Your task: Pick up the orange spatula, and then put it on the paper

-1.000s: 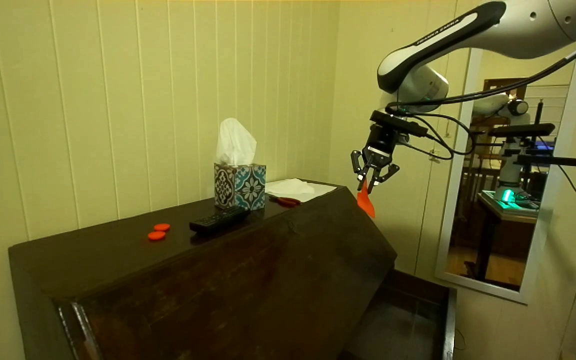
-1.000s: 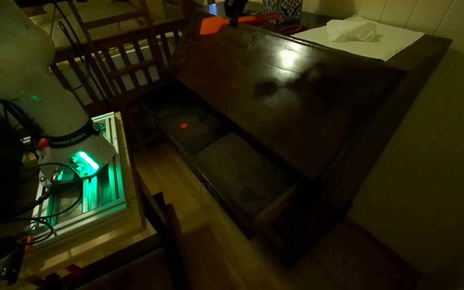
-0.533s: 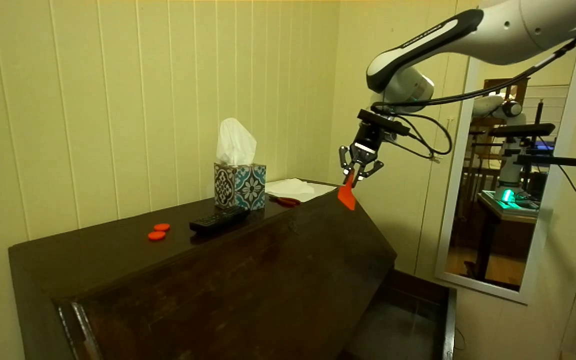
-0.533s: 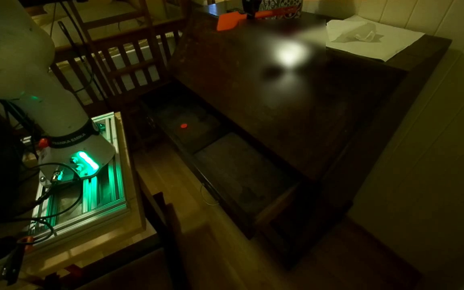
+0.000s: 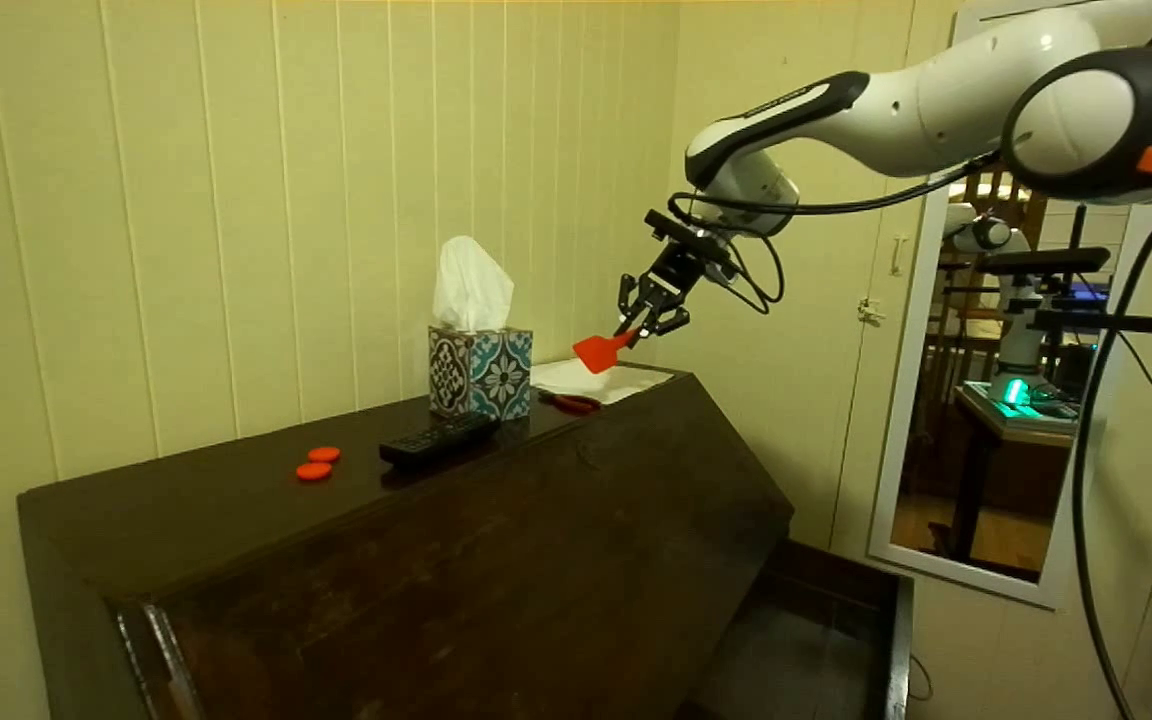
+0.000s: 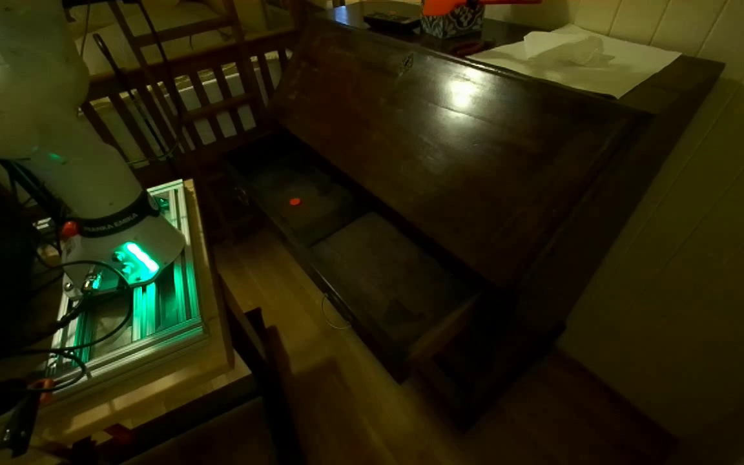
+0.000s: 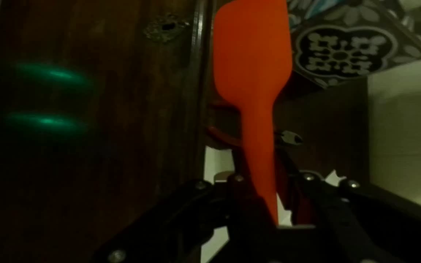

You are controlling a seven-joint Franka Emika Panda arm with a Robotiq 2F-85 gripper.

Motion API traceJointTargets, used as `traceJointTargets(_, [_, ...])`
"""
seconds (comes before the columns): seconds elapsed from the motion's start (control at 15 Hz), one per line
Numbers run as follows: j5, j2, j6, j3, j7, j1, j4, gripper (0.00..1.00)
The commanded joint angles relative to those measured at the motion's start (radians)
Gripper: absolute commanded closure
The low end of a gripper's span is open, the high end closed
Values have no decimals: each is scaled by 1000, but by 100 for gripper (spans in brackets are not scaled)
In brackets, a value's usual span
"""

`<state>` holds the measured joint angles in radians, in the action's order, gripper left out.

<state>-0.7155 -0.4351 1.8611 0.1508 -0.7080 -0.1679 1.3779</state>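
The orange spatula (image 5: 597,353) is held by its handle in my gripper (image 5: 628,334), its broad blade pointing down and to the side, above the desk top. In the wrist view the blade (image 7: 253,51) points away from the shut fingers (image 7: 260,160), with the handle between them. The spatula also shows at the top edge of an exterior view (image 6: 440,6), partly cut off. The white paper (image 6: 640,74) lies flat on the end of the desk top, with a crumpled white tissue on it. In an exterior view the spatula is in front of part of the paper (image 5: 644,381).
A patterned tissue box (image 5: 481,373) stands beside the paper. Red-handled pliers (image 5: 572,403) lie between box and paper edge. A black remote (image 5: 436,441) and two orange discs (image 5: 314,471) lie farther along. An open drawer (image 6: 385,278) sticks out below the sloped desk front.
My gripper has carried the spatula over the desk, leftward in an exterior view, and toward the paper. The blade has swung from hanging down to pointing more sideways.
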Motion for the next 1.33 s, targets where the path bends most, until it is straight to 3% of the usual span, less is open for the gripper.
traceJointTargets(0.0, [-80,-166,14,-19,-181,-42,-247,94])
traceJointTargets(0.4, [-56,-322,61,-35,-418,-74,-424,94])
traceJointTargets(1.0, [150,-455,49,-30,-585,-65,-575,94])
traceJointTargets(1.07, [169,-459,45,-38,-591,-68,-586,53])
traceJointTargets(1.13, [144,-463,42,-6,-577,-48,-594,52])
traceJointTargets(1.27, [142,-457,28,-18,-550,-47,-612,39])
